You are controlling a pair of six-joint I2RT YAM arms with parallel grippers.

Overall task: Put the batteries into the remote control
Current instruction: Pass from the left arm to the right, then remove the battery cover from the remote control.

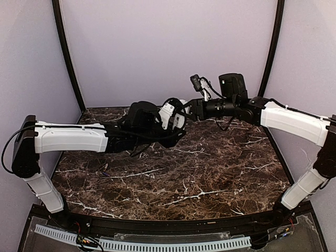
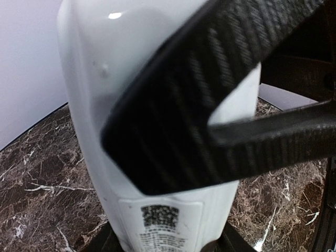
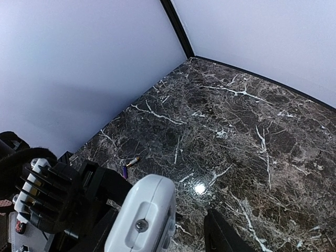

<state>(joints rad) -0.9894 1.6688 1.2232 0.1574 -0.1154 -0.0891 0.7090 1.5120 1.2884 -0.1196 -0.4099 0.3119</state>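
Closed, at the left claw [image 1: 176, 125], on the lower end of the remote control [image 2: 94, 79], held aloft over the middle of the table [image 1: 210, 173], toward its back half. Just above that grip, on the white shell, a label [image 2: 160, 223] with a square printed code (text too blurred to read).

Parted, at the right claw [image 1: 185, 111], about the far end of the same handset. Seen from the left wrist: one carbon-weave finger [image 2: 173, 105] slanting across the white shell, close against it, contact hard to judge. Seen from the right wrist: a dark finger [image 3: 223, 233] standing clear of the rounded end, with a small screw [image 3: 140, 224] set in that end.

Below and beyond, on polished dark brown marble veined in white, two small batteries [image 3: 132, 160] lying close together near the foot of one wall (one purplish, one gold-tipped). Further out, a bright glare spot [image 3: 199, 188] on the stone.

Around the table on three sides, plain pale lilac walls [image 1: 168, 42], met at the back corners by black posts [image 1: 65, 52]. Along the near edge, a white slotted strip [image 1: 157, 244].
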